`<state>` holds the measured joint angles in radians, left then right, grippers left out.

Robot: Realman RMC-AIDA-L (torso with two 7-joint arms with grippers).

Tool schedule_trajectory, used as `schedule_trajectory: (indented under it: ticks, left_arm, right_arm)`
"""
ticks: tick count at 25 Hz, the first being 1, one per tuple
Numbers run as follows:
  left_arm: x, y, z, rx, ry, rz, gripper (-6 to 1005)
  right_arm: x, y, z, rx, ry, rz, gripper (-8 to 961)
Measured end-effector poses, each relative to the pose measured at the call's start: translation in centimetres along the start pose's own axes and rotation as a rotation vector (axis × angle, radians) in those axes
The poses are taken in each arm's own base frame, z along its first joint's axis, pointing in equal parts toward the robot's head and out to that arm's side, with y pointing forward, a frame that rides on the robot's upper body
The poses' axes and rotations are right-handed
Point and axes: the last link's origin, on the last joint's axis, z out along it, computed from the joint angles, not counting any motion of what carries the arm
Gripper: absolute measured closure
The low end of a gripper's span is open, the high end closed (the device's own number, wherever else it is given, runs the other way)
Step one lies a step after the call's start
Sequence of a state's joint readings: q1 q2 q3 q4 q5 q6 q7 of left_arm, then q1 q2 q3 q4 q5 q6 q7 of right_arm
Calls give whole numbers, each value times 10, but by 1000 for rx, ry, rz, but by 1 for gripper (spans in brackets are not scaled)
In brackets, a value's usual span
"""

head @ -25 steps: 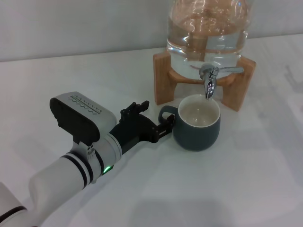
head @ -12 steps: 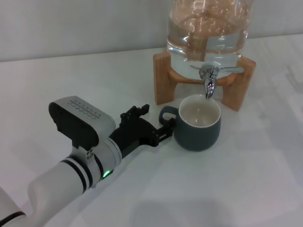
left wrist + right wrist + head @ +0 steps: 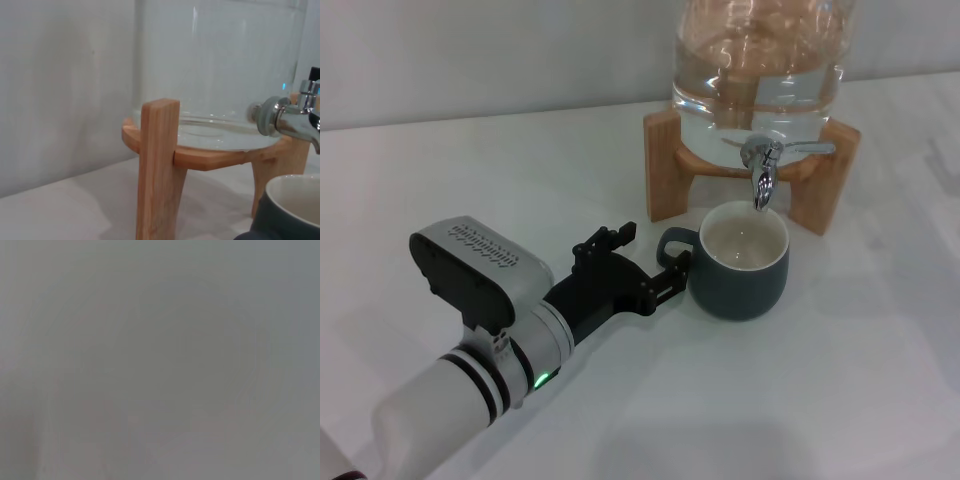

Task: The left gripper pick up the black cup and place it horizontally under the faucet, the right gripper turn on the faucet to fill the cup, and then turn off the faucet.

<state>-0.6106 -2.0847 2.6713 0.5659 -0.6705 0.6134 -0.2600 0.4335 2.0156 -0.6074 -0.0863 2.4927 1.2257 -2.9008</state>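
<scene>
The black cup (image 3: 738,265) stands upright on the white table, its cream inside showing, right below the spout of the chrome faucet (image 3: 762,172). Its loop handle points toward my left gripper (image 3: 650,255). That gripper lies low on the table just left of the handle, open, one finger reaching the handle's lower side and the other set back from it. In the left wrist view the cup's rim (image 3: 292,207) sits under the faucet (image 3: 287,120). The right gripper is out of view; the right wrist view is plain grey.
A large glass jar (image 3: 756,70) of water rests on a wooden stand (image 3: 666,170) behind the cup, with the stand's legs on both sides of the faucet. A pale wall runs along the back of the white table (image 3: 840,390).
My left arm has drawn back a little toward the lower left. The cup has stayed in place under the faucet.
</scene>
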Motion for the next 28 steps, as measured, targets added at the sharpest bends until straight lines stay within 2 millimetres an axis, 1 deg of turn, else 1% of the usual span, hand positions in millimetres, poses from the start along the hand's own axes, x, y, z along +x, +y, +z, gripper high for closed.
schedule_trajectory:
  ticks: [7,14,17,18,21,23,28]
  left_arm:
    - [2,5,-3,-17,38,-1,190]
    - [10,8,-7,-39,110,11,190]
    - [15,1,-16,-3,190,-7,190]
    - [17,-4,-22,30,235,-21,190]
    - [19,-8,-26,50,264,-30,190]
    - [20,-15,-30,82,283,-42,191]
    - [17,-39,-46,214,335,-95,191]
  right_arm:
    - [0,0,0,1,1,0,145]
    - [1,0,-1,1,5,1,145]
    - [1,0,-1,2,7,2,145]
    - [2,0,-1,3,8,2,145]
    - [2,-1,-1,7,10,3,145]
    - [2,-1,-1,6,12,3,145]
    - [2,0,-1,3,13,30,145]
